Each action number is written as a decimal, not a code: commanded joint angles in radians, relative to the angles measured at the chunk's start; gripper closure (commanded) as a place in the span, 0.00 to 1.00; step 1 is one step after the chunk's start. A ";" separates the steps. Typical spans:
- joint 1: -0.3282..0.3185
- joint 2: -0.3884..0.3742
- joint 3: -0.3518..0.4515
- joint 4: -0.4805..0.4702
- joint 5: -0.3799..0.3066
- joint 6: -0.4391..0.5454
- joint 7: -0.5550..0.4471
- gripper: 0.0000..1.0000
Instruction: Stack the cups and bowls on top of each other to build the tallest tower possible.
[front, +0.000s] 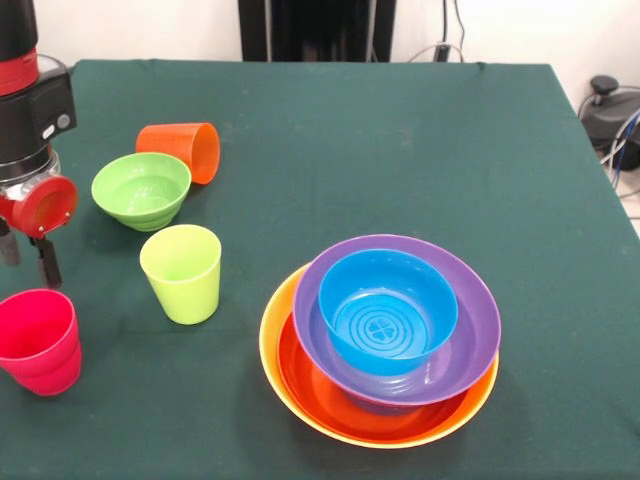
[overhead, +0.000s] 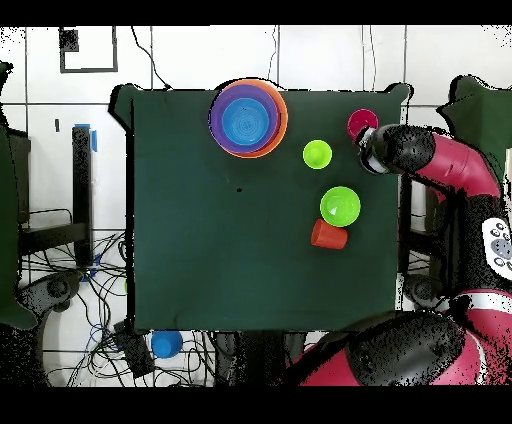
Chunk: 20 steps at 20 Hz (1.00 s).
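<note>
Robot arm cut off at left edge, gripper (front: 25, 262) fingers in sight, apart, blue bowl (front: 388, 310) inside purple bowl (front: 472, 322), red-orange bowl (front: 305, 385), yellow-orange bowl (front: 270, 335) lower middle, cups (front: 182, 272) left.

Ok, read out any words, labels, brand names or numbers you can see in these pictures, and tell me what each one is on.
There is no readable text in either view.
The blue bowl has raised rings and a cross pattern moulded in its bottom, not letters.
The orange cup, lime green cup, pinkish red cup and green bowl carry no print.
The arm's white panel has small dark marks, too small to read.
</note>
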 joint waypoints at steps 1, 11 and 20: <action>0.033 -0.025 0.063 0.000 -0.046 0.130 -0.297 0.00; 0.028 0.028 0.089 -0.061 -0.052 0.118 -0.306 0.00; 0.039 0.062 0.108 -0.139 -0.070 0.130 -0.332 0.00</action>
